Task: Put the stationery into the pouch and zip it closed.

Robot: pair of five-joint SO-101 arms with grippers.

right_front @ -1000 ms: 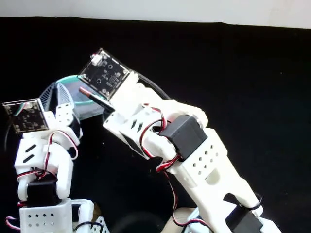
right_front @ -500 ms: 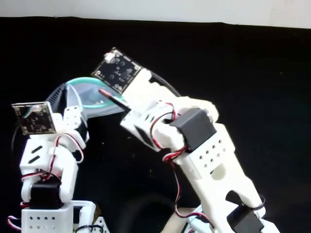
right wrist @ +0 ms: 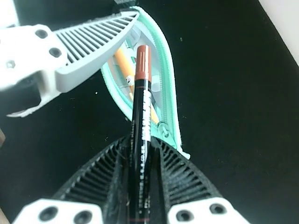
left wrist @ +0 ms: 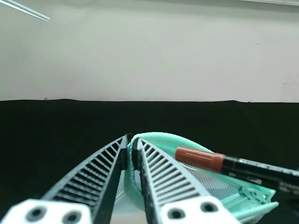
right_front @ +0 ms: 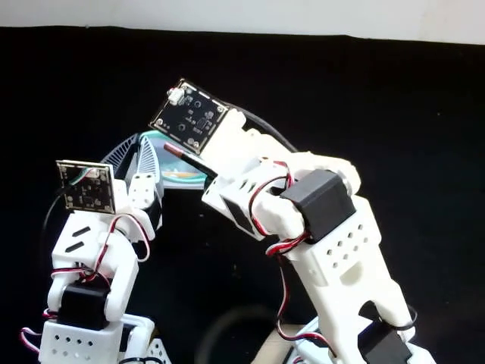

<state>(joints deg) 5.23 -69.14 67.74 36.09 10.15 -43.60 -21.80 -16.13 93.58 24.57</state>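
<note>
The mint-green mesh pouch is held up off the black table cloth by the left gripper; its grey ribbed fingers are closed together, with the pouch's rim pinched between them near their tips. The pouch's mouth is seen open in the right wrist view, with the zip undone and the zip slider lying at the end nearer the right gripper. A marker with a black barrel and a reddish-brown cap is clamped between the black ribbed fingers of the right gripper; the barrel runs lengthwise down the gap between them, and the capped end sticks out past the fingertips, over the open mouth of the pouch; whether the cap has passed below the rim cannot be told. A yellow pencil is seen lying inside the pouch, just beside the marker's cap. In the high view the marker is shown slanting from under the right arm's camera board toward the pouch; a pale wall is seen behind the table.
</note>
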